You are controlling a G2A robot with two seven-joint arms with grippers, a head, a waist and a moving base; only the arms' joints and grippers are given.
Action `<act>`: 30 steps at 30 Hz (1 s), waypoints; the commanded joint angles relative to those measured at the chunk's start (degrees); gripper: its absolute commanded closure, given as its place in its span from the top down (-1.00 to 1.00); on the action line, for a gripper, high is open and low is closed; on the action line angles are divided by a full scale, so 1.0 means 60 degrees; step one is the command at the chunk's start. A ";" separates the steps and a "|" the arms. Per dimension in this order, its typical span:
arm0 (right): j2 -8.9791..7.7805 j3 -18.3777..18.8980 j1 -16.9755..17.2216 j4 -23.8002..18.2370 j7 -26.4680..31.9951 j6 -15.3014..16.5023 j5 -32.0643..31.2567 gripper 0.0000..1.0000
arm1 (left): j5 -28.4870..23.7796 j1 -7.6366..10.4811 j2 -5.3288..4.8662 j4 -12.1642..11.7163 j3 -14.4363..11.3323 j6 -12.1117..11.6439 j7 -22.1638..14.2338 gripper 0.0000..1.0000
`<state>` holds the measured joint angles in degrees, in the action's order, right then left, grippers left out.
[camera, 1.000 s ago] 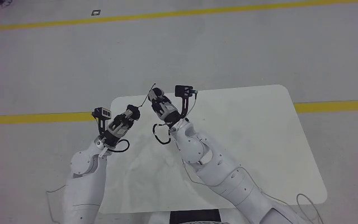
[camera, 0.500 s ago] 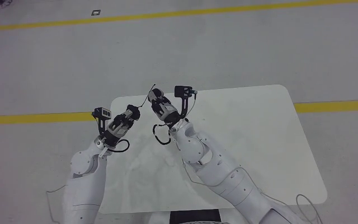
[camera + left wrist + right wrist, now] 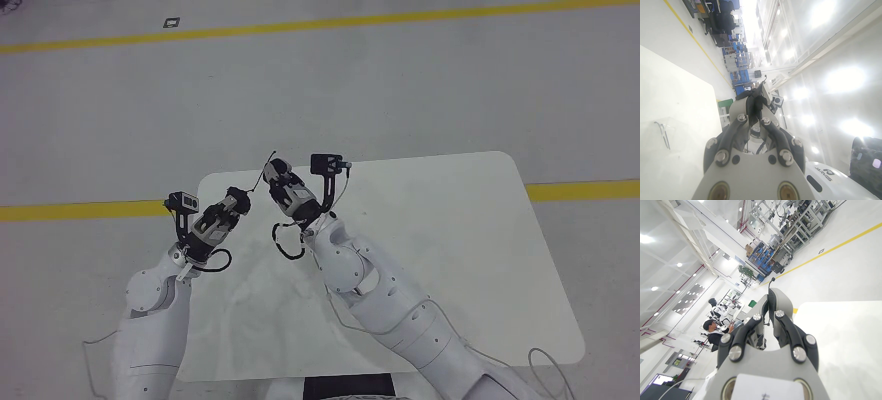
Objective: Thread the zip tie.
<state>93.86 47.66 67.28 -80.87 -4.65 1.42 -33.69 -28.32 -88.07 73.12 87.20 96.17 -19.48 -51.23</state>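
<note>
Over the far left corner of the rounded white table (image 3: 450, 250), the right gripper (image 3: 770, 293) pinched a thin black plastic zip tie (image 3: 772, 280), the left gripper (image 3: 753, 98) clamped shut alongside, threading apparently not yet done.

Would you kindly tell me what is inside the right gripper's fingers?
A thin black plastic zip tie pokes out past the closed fingers of the right gripper, its small head at the end. The stretch clamped between the fingers is covered.

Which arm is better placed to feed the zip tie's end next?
Probably the right: the right gripper is shut on the zip tie, whose end pokes out, near the left gripper.
</note>
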 commanded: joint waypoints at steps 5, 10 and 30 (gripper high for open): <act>0.0037 -0.0029 -0.0007 0.0016 0.0040 0.0032 -0.0069 -1.00 | 0.0000 0.0000 0.0000 0.0000 0.0000 0.0000 0.0000 -1.00; 0.0074 -0.0046 -0.0013 0.0045 0.0056 0.0057 -0.0083 -1.00 | 0.0000 0.0000 0.0000 0.0000 0.0000 0.0000 0.0000 -1.00; 0.0162 0.0061 0.0225 0.0028 -0.0089 0.0042 -0.0098 -1.00 | -0.0131 -0.0100 -0.0125 0.0205 -0.0224 0.0118 0.0451 -1.00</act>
<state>94.81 47.97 68.54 -80.71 -5.24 1.65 -34.40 -29.00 -88.65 72.43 88.42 94.89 -18.77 -48.54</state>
